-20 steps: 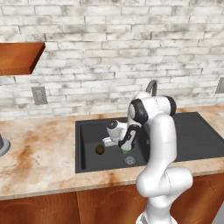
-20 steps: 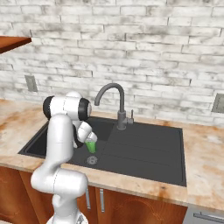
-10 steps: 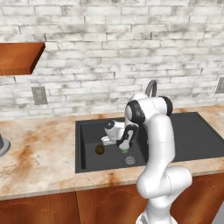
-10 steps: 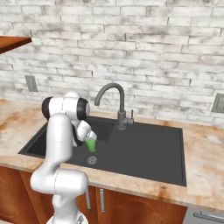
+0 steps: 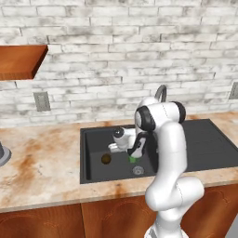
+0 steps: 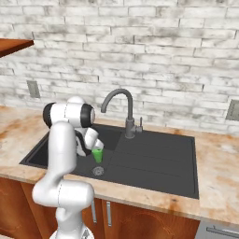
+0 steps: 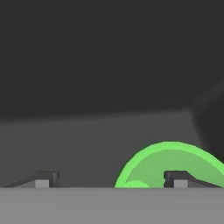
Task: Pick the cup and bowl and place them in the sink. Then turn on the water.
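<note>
The small bright green cup (image 6: 97,155) is down in the left basin of the black sink (image 6: 154,158), just above the round drain (image 6: 98,171). My gripper (image 6: 94,145) hangs right over it, low inside the basin. In the hand view the two fingertips (image 7: 41,179) stand wide apart, so my gripper (image 7: 108,180) is open. The cup's rim (image 7: 170,153) curves around the right-hand tip. From the left base view the cup (image 5: 133,159) peeks out under the gripper (image 5: 135,151) in the sink (image 5: 204,144). The bowl is in the sink too; no water is in view.
A dark gooseneck faucet (image 6: 119,100) rises behind the basin, close to my arm. The small brown round bowl (image 5: 106,159) lies on the sink floor to the left. Marbled counter (image 5: 42,167) surrounds the sink; a wooden shelf (image 5: 21,60) hangs upper left.
The jaws have gone from shut on the cup to wide open, letting it go in the basin. The arm has hardly moved.
</note>
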Robot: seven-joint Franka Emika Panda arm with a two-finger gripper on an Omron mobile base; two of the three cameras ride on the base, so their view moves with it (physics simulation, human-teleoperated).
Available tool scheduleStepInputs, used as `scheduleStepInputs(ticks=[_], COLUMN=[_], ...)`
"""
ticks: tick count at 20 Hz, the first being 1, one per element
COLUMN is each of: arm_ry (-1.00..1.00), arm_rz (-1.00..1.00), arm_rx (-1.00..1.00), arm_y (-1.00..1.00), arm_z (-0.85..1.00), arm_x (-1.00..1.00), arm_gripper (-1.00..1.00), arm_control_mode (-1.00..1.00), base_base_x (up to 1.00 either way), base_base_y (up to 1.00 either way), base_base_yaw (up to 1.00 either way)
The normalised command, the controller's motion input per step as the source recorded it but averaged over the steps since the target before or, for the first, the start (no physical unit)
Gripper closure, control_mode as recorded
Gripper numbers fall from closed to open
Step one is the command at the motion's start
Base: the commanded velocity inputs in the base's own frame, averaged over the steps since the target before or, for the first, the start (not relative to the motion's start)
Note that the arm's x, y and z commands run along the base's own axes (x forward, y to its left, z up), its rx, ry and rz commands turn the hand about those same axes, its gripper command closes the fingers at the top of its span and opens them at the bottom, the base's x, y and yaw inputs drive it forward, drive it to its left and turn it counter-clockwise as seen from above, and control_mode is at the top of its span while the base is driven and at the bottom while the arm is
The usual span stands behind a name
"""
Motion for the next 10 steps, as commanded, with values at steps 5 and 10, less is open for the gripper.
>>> scheduleStepInputs(ticks=[5,10], arm_ry=[0.0,0.04], arm_rz=[0.0,0.0], arm_rx=[0.11,0.09], arm_y=[-0.01,-0.01], arm_z=[0.76,0.95], arm_x=[0.1,0.0], arm_gripper=[-1.0,-1.0], arm_control_mode=[-1.0,-1.0], base_base_x=[0.0,0.0], base_base_y=[0.0,0.0], base_base_yaw=[0.0,0.0])
